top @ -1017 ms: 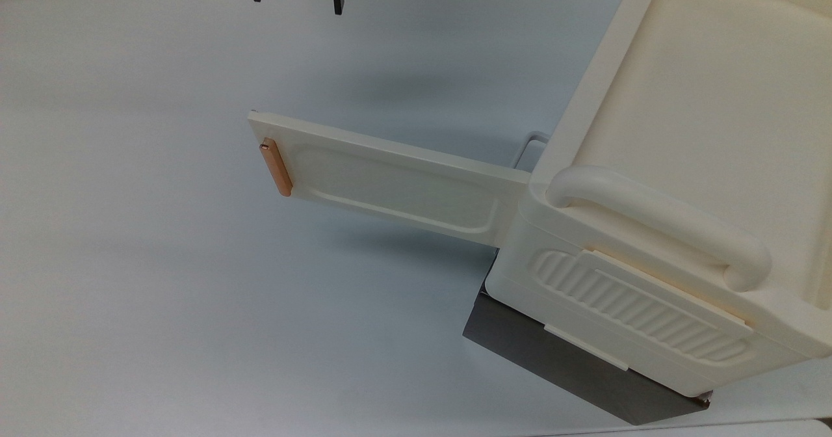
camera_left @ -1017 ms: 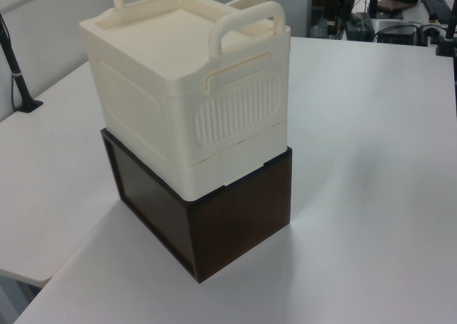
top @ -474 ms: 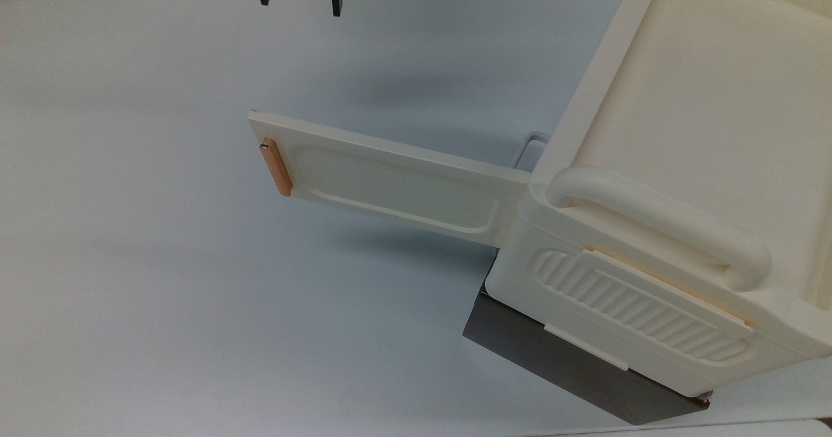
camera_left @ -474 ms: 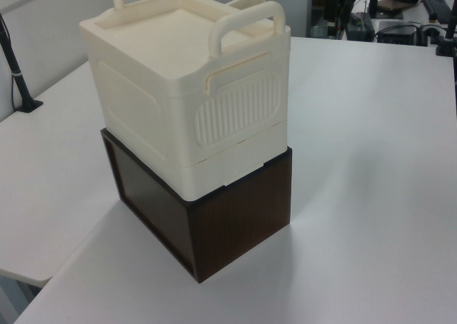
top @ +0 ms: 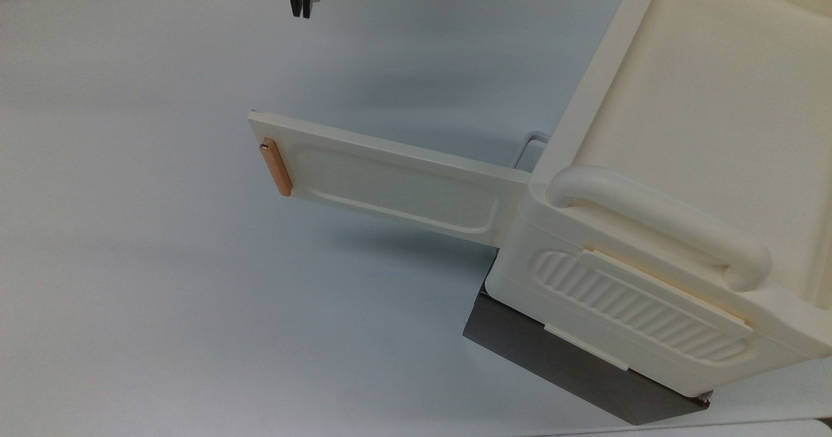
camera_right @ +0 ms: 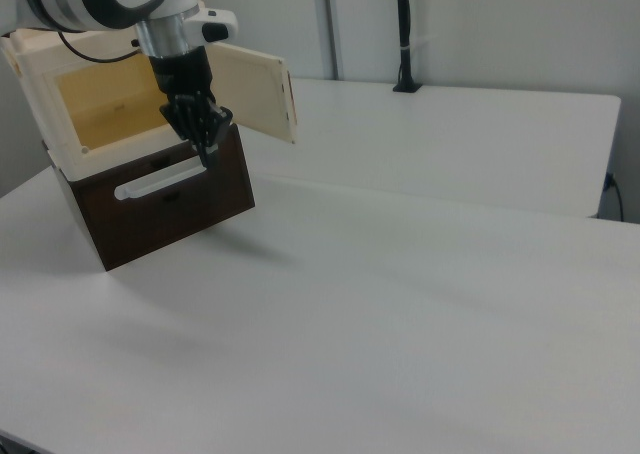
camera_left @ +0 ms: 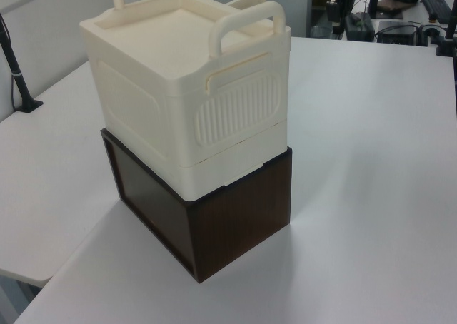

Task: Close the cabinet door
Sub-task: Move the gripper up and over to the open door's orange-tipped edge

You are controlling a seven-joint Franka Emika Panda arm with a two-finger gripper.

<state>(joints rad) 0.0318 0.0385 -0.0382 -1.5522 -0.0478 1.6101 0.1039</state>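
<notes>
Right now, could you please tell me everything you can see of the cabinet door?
The cabinet door is a flat cream panel, plastic by its look, with a recessed rounded-rectangle field and a small copper-orange bar handle at its free edge. It stands swung wide open, joined to the cabinet at one corner, above the white table. Nothing touches it.

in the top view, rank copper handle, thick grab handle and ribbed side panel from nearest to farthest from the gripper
From the gripper, at the top edge:
1. Copper handle, on the door's free end.
2. Thick grab handle, on the cabinet top, top view's right.
3. Ribbed side panel, below it.
</notes>
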